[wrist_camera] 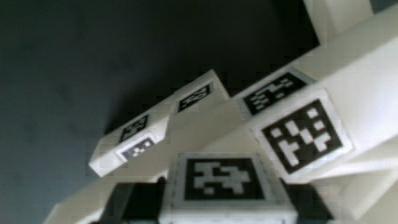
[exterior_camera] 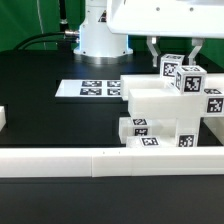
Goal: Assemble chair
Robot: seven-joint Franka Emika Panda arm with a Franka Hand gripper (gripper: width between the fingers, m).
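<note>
Gripper [exterior_camera: 172, 57], upper right of the exterior view, pinches a tagged chair piece [exterior_camera: 184, 73] atop the white chair [exterior_camera: 165, 115] at right, beyond the rail [exterior_camera: 100, 160].

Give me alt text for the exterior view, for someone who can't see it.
A robot gripper reaches down onto the top tagged block of a partly built white chair at the exterior view's right, on a black table. The marker board lies flat behind it, and a long white border rail crosses the foreground.
</note>
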